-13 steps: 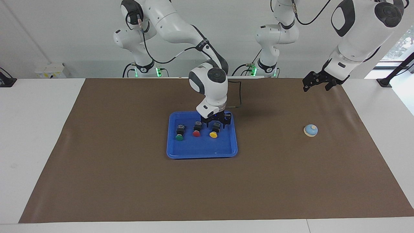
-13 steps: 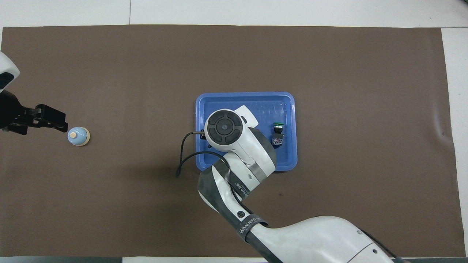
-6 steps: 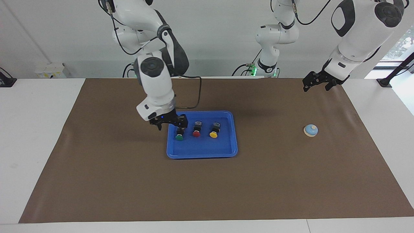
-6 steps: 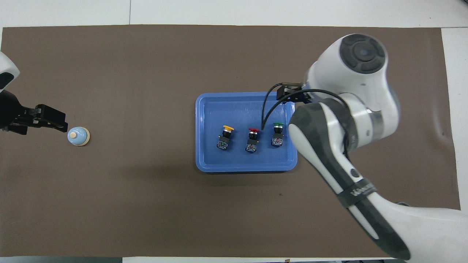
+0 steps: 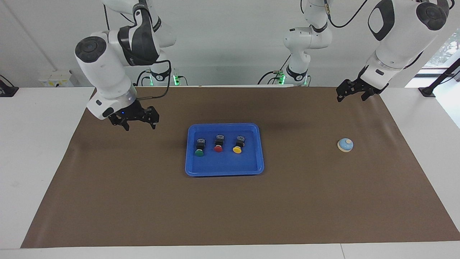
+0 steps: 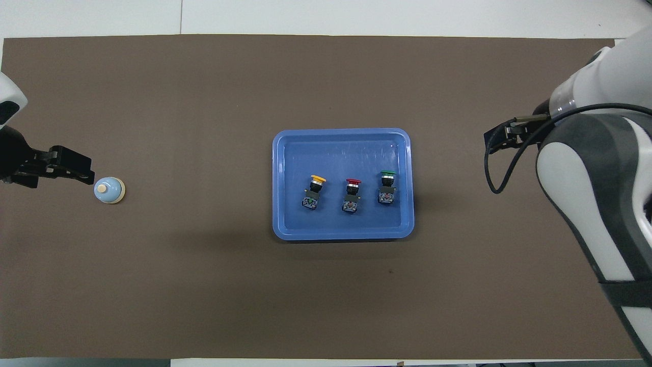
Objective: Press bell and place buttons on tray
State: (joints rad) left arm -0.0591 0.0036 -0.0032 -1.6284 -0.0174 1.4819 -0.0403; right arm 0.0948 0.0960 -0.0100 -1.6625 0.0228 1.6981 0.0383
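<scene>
Three buttons [image 5: 218,144] on tray [image 5: 224,168], bell [image 5: 345,145] apart.
Right hand [image 5: 134,121] spread, empty over mat; left hand [image 5: 354,92] spread, empty.

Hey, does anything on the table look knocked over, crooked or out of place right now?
Nothing stands out. The green button, red button and yellow button lie in a row in the tray. The bell sits upright on the mat toward the left arm's end.

White arms [image 5: 107,72], grey joints, black cables, black hands [image 5: 134,120]
</scene>
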